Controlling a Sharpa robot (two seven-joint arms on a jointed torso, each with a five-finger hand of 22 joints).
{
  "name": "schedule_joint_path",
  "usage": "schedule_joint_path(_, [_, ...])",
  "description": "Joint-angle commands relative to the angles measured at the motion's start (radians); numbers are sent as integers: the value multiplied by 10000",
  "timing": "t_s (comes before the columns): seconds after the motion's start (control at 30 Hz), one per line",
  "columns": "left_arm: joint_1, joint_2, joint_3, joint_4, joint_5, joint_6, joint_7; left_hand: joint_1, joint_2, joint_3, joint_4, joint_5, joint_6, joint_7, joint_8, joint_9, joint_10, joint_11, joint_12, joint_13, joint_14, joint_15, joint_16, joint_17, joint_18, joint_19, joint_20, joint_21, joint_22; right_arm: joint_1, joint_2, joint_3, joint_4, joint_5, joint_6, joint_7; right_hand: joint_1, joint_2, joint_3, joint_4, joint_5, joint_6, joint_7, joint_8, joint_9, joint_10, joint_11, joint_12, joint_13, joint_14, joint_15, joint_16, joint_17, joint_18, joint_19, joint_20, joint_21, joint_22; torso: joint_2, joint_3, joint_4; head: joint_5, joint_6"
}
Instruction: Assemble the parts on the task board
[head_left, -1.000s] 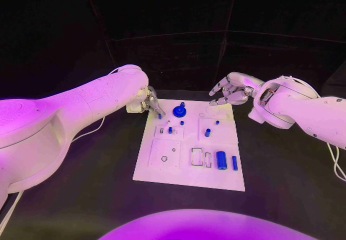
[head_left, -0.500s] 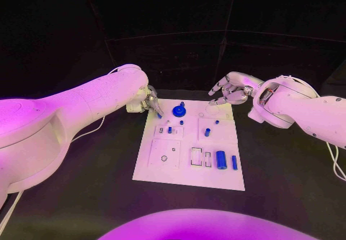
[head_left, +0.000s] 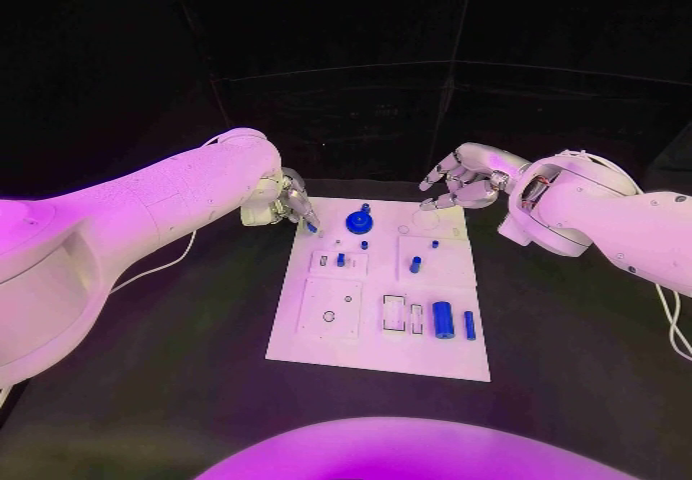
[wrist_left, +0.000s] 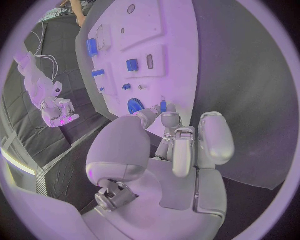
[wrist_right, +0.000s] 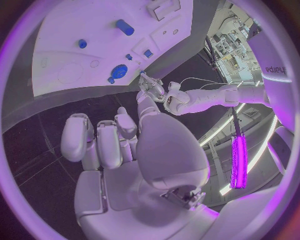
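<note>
At the board's (head_left: 378, 345) far-left corner the left hand (head_left: 293, 204), pinching a small blue part (head_left: 312, 227), has edged outward, insertion pending; right hand (head_left: 459, 180) hovers, fingers apart, empty.

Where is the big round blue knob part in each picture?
Head view: the round blue knob part stands at the far end of the white task board, between the two hands.
Left wrist view: the knob sits just beyond the left hand and its fingertips.
Right wrist view: the knob is near the board's edge, beyond the right hand.
Shared landmark: the blue cylinder.
</note>
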Motion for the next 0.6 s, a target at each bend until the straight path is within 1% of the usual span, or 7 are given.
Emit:
schedule_joint_path(0.03, [40,-254,2,485,470,-676,144,-155,-41,1392,-1285,133,-58,-39,102,22,100,-23,38,-1,1056,9,31,2634,-115,-22,49,-61,-22,20,-22,7,25,-26,67,21,38,77,-73,4,34,31,1,56,0,-45,22,14,12,312,-86,-67,-10,201,-78,10,-34,-13,-12,9,40,18,2])
schedule_joint_path(0.07, [44,-372,0,694,499,-773,128,-191,-63,1432,-1296,174,-52,-46,124,29,113,-27,44,4,1056,4,31,2634,-114,-22,46,-67,-29,20,-27,7,25,-26,68,19,38,77,-73,4,34,31,1,56,0,-45,22,14,12,312,-86,-67,-10,201,-78,10,-34,-13,-10,7,39,40,7])
schedule_joint_path(0.27, [34,-964,-19,1823,516,-1417,155,-362,-172,1680,-1366,443,-26,-77,243,60,237,-60,125,109,1056,-25,31,2634,-118,-3,20,-57,-4,20,-58,7,35,-26,70,18,42,79,-78,7,49,34,1,60,0,-45,21,15,12,310,-87,-75,-20,202,-80,9,-38,-18,-14,6,104,95,4])
schedule_joint_path(0.37, [6,-1272,-52,2398,388,-1789,243,-398,-206,1732,-1385,499,-14,-86,275,68,289,-68,164,162,1056,-31,31,2634,-127,14,14,-30,40,20,-92,7,43,-26,61,18,44,80,-80,9,54,36,0,62,1,-45,21,16,12,309,-87,-78,-24,202,-81,9,-39,-20,-17,6,115,77,2])
schedule_joint_path(0.47, [-20,-1579,-184,2945,304,-2182,335,-424,-237,1767,-1402,527,1,-96,300,73,333,-77,194,200,1056,-37,31,2634,-135,29,9,-4,81,20,-115,6,42,-26,59,15,56,85,-88,13,81,42,-2,70,2,-42,19,22,14,309,-88,-82,-25,203,-80,8,-42,-22,-23,17,97,90,-10])
schedule_joint_path(0.53, [-59,-1775,-273,3326,238,-2458,394,-438,-255,1785,-1410,538,11,-102,313,76,360,-82,213,226,1056,-40,31,2634,-138,37,6,8,99,20,-127,6,44,-26,56,16,56,85,-88,13,81,42,-2,70,2,-42,19,22,14,309,-88,-82,-25,203,-80,8,-42,-22,-19,13,84,81,-22])
schedule_joint_path(0.6, [-114,-1923,-353,3634,85,-2670,439,-446,-265,1795,-1416,542,18,-106,321,77,380,-86,229,249,1056,-43,31,2634,-140,42,4,15,110,20,-134,6,44,-26,54,16,56,85,-88,13,81,42,-2,70,2,-42,19,22,14,309,-88,-82,-25,203,-80,8,-42,-22,-15,13,97,51,-29])
